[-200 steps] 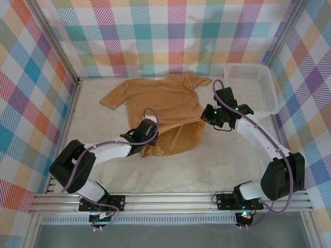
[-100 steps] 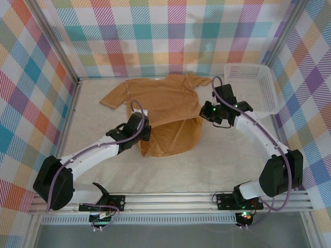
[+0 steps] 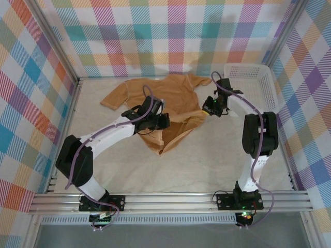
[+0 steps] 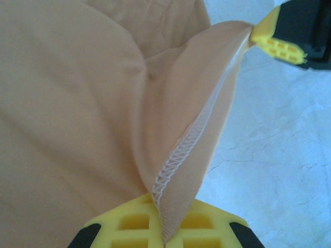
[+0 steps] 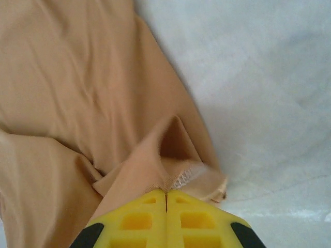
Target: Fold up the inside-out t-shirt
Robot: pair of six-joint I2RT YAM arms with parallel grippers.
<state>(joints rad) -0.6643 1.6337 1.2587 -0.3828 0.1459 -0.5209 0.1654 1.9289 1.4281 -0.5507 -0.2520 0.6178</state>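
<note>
Top external view: find the inside-out t-shirt [image 3: 173, 95] toward the far side of the table [image 3: 217, 165], collar and sleeves spread flat, lower half pulled up off the surface and bunched into a slanting fold. Over the shirt's lower left, the left hand [image 3: 161, 123]; at its right edge, the right hand [image 3: 209, 108], near the white mesh basket [image 3: 258, 77] but apart from it. From the left wrist: yellow pads [image 4: 129, 225] shut narrow on the stitched hem [image 4: 178, 155], white seam facing out, cloth running from the pinch up to a second yellow pad [image 4: 279, 44] at the far corner, probably the right hand's. From the right wrist: pads pressed together on a small peak of hem, a scrap of white stitching showing just beyond them. Held this way, likely, to carry the bottom edge with one end in each hand, stretched enough not to sag or twist. Judged as mid-fold: hem raised, not yet laid down. Next, probably, the right hand letting go and gripping the cloth again; main risk a thin pinch slipping off, or the slack middle creasing underneath
</note>
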